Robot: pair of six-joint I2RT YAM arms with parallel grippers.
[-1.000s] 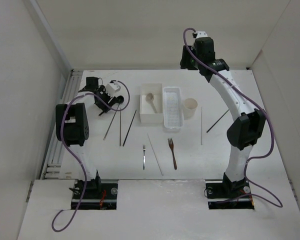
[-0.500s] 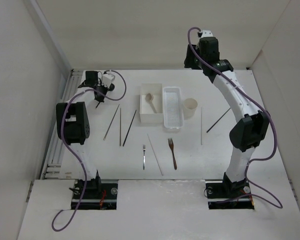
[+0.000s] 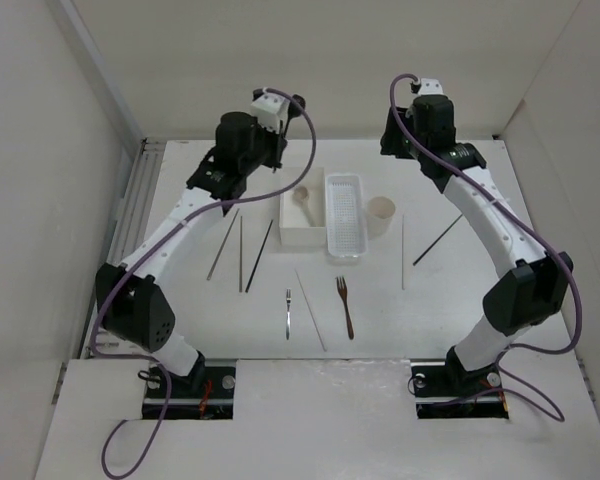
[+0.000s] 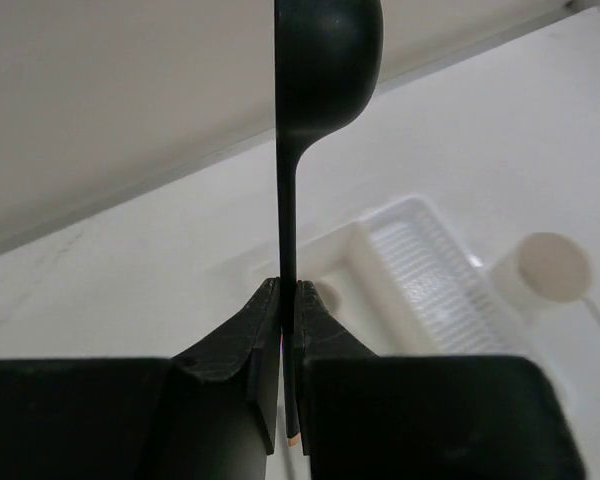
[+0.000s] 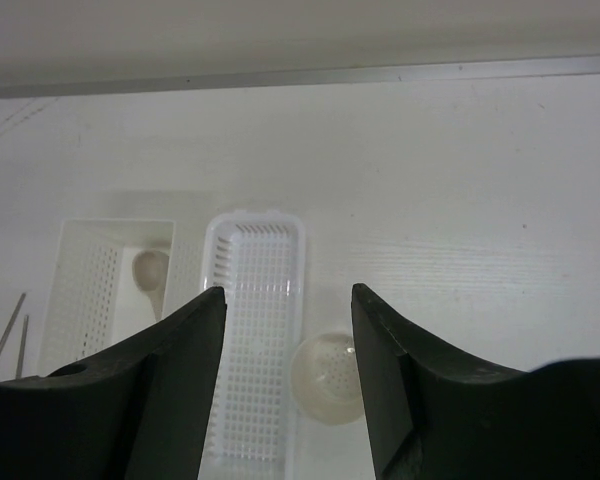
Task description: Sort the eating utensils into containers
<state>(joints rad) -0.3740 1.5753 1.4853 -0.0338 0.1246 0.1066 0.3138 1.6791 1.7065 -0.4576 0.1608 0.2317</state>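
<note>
Spoon (image 4: 288, 210) bowl cropped; left hand (image 4: 288, 292) pinches handle; right hand (image 5: 288, 297) spread, empty.

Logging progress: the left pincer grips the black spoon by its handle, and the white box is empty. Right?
No. The left pincer grips the black spoon by its handle, but the white box is not empty: the top view shows a pale spoon lying in it.

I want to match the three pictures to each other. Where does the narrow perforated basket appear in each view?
Top external: basket at centre, left of the cream cup.
Left wrist: basket right of centre, right of the black spoon.
Right wrist: basket low centre, between the fingers.
Shared landmark: the cream cup, at the basket's right everywhere.
</note>
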